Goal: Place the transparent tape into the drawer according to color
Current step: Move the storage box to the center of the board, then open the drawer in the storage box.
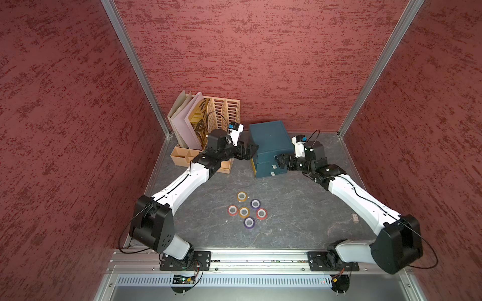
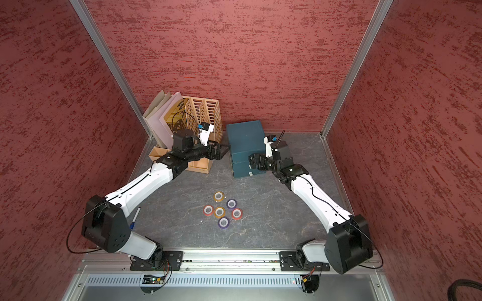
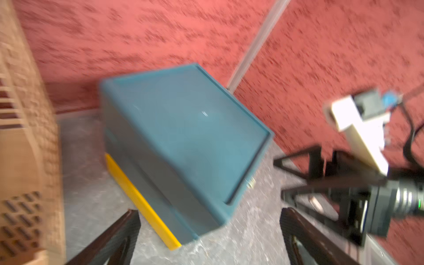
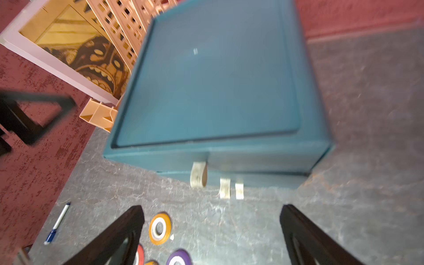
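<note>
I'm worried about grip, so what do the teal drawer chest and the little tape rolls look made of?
The drawer chest looks like smooth moulded plastic: even teal, raised top rim, faint sheen. The tape rolls look like glossy coloured film on white cores; plastic or card cores, I cannot tell.

Glossy tape rolls [image 1: 244, 212], smooth matt plastic drawer [image 1: 270, 138], rough-textured walls [image 1: 260, 52], marbled grey tabletop [image 1: 300, 208], metal corner posts [image 1: 136, 65]
</note>
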Controlling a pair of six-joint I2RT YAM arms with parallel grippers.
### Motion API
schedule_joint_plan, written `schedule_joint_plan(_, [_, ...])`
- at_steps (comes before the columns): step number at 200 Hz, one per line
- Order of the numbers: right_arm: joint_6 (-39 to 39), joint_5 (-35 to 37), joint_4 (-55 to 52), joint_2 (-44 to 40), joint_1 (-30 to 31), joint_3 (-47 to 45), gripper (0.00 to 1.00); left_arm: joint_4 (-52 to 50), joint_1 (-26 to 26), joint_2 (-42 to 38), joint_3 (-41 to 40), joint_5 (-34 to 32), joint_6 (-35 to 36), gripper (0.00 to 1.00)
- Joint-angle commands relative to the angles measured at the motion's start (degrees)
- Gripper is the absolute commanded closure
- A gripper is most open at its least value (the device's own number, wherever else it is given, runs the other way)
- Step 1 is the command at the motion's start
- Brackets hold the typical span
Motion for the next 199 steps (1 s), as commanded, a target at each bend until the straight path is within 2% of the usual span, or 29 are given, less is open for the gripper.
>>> schedule_joint_plan(1, [5.76,2.16,4.51,-0.26,1.13,-2.08,0.01,-4.94,0.74,4.06,6.96,-0.27,-2.12,0.00])
schedule_joint_plan(33, [9.62,4.27,8.24,-0.82,2.67,-5.04,0.02,-13.16,0.32,10.92,16.39,0.43,-3.07,0.00])
schedule_joint_plan(68, [12.16,5.12,12.71,-1.34,2.95,-7.67,0.04,-17.14,-0.40,13.95,19.07,-1.13,-4.42,0.02])
schedule_joint_plan(106, [13.29,4.77,15.08,0.66,2.97,-7.12,0.07,-17.96,-0.49,17.53,21.44,-1.22,-6.80,0.15])
schedule_joint_plan(136, [15.12,3.79,16.81,2.16,2.90,-6.57,0.13,-16.86,-0.70,19.21,22.31,-1.01,-7.67,0.22])
schedule_joint_plan(199, [20.00,2.45,22.83,5.50,2.97,-7.09,0.28,-17.58,-0.66,21.34,23.84,-0.95,-6.70,0.32])
